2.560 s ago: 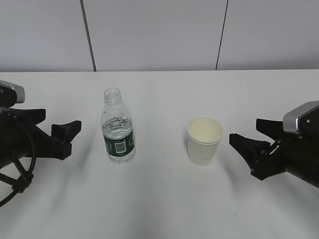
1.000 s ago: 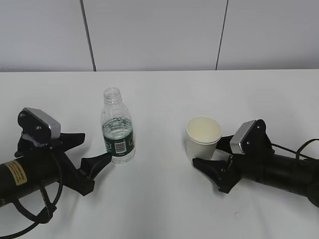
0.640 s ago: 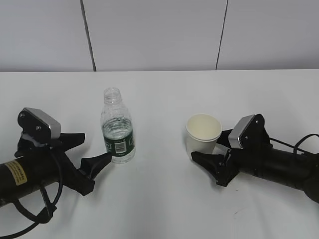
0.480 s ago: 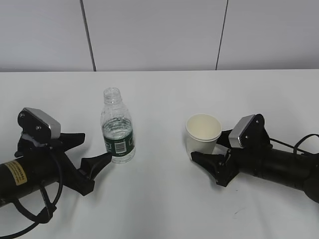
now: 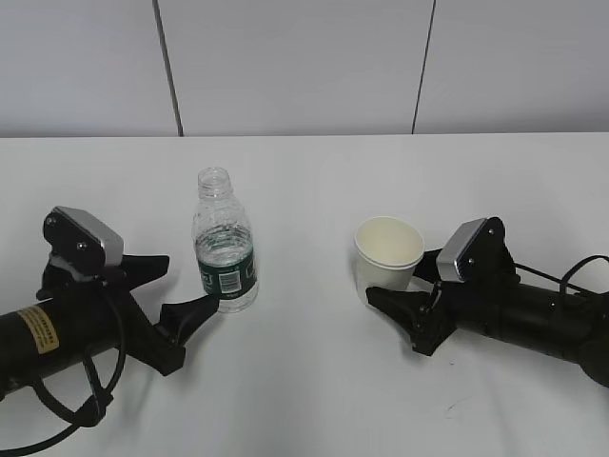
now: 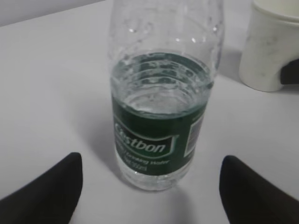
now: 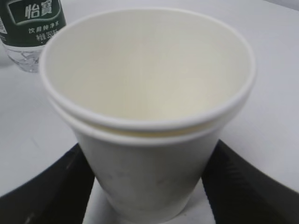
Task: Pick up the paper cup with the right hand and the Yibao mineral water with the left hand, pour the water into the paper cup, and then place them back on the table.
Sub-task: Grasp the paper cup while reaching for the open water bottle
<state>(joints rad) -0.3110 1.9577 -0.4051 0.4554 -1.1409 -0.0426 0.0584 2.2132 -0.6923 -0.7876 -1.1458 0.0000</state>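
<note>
The Yibao mineral water (image 5: 225,257), uncapped and part full, stands upright on the table (image 5: 304,381) left of centre. My left gripper (image 5: 190,283) is open; its two fingers flank the bottle's base a little short of it, not touching (image 6: 152,159). The paper cup (image 5: 388,255) stands upright right of centre, empty. My right gripper (image 5: 400,276) has one finger on each side of the cup's lower half, pressed against its walls (image 7: 149,149). The cup rests on the table. It also shows at the top right of the left wrist view (image 6: 271,46).
The white table reaches back to a grey panelled wall (image 5: 304,67). The bottle's label shows at the top left of the right wrist view (image 7: 32,28), about a cup's width from the cup. Both arms lie low over the front of the table.
Both arms came in from the sides. The right gripper slid around the cup, then its near finger edged in against it. The left gripper crept slightly toward the bottle.
</note>
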